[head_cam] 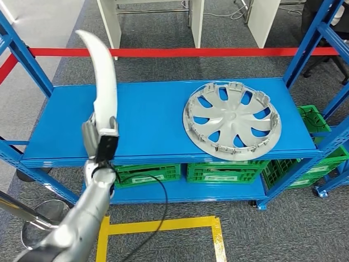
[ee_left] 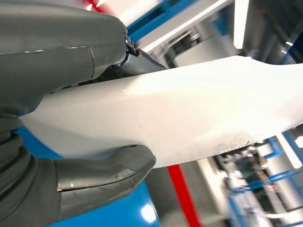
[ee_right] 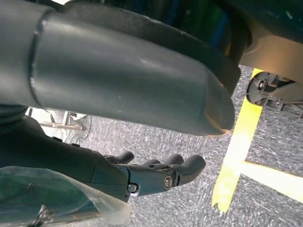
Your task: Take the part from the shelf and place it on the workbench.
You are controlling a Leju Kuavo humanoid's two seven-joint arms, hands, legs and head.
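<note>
— Blue steel shelf [head_cam: 152, 117], top deck: what lies on it?

— One silver wheel cover [head_cam: 232, 120], flat, toward the right end. Green crates [head_cam: 224, 172] sit on the deck below, their labels too small to read. A red beam [head_cam: 185, 52] runs behind the shelf, white table legs [head_cam: 110, 24] stand beyond it, and yellow floor tape [head_cam: 164, 225] lies on the grey carpet in front.

— And the part?

— White curved part [head_cam: 103, 73], raised above the shelf's left end and standing nearly upright. The left hand [head_cam: 101, 139] clamps its lower end: in the left wrist view the thumb [ee_left: 107, 175] presses one face and the fingers [ee_left: 71, 45] the other.

— The right hand?

— Right hand [ee_right: 150, 175] hangs over the carpet, fingers slightly curled and apart, holding nothing.
</note>
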